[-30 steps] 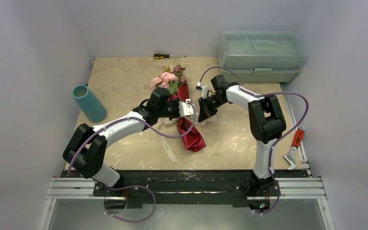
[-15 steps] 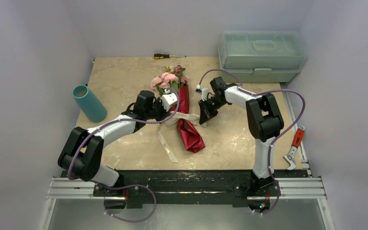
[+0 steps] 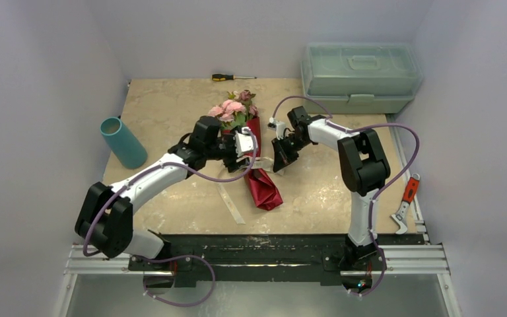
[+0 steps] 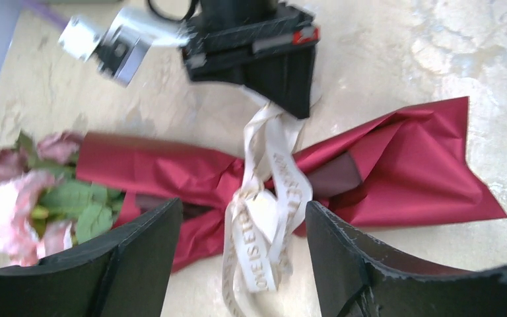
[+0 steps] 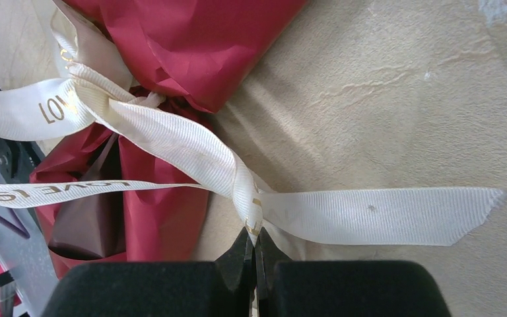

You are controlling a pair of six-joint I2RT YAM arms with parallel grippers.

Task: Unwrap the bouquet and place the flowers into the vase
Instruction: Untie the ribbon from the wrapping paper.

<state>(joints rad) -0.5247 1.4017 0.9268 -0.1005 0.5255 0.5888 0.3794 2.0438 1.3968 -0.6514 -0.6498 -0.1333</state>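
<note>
Maroon-paper pink-rose bouquet (image 3: 256, 158) still wrapped, cream fabric ribbon (image 5: 171, 142) knotted; no step done. R end effector (image 5: 254, 247) clamps ribbon; L end effector (image 4: 241, 208) open over bouquet.

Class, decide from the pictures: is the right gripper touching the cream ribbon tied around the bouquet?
Touching. The right wrist view shows the right gripper shut, with the cream ribbon pinched between its fingertips just above the table.
</note>
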